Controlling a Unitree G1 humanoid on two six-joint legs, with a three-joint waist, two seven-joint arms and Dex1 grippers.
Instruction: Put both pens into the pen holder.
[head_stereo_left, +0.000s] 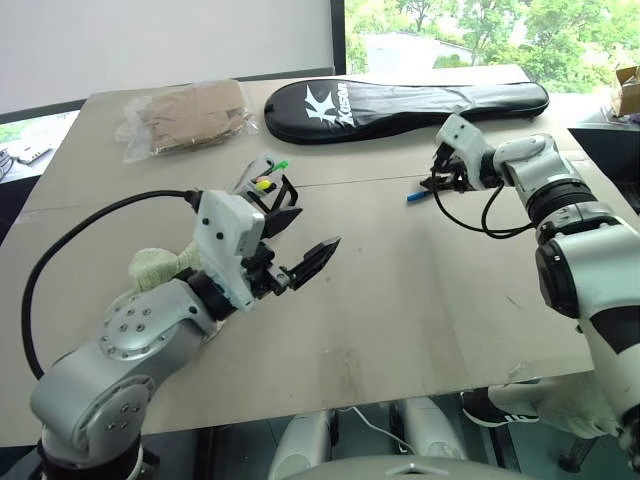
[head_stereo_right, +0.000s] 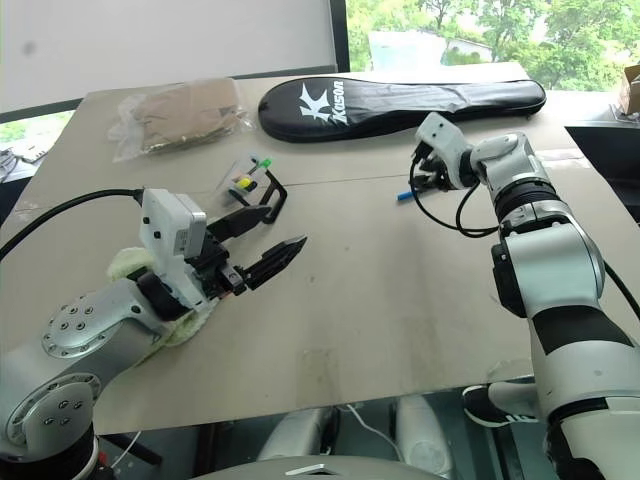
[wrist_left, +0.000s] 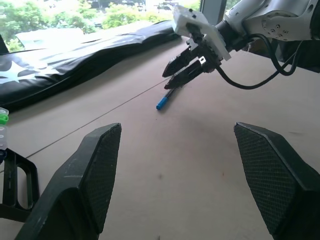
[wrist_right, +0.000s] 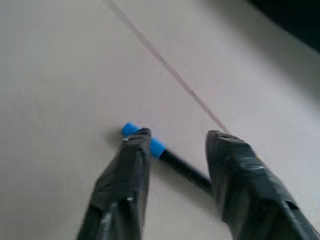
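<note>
Pen (wrist_right: 170, 155): slim dark barrel, bright blue end, lying flat on the table (head_stereo_left: 420, 290), on the near side of the racket bag (head_stereo_left: 400, 105) and well apart from it. My right gripper (wrist_right: 175, 150) is down at the pen, fingers spread to either side of the barrel, not pinching it; one fingertip (wrist_right: 135, 145) sits over the blue end. My left gripper (head_stereo_left: 300, 240) hovers with fingers spread wide, nothing between them. Holder (head_stereo_left: 262, 185): black frame, green- and yellow-tipped markers poking out, just beyond my left gripper, also nearer me than the bag.
</note>
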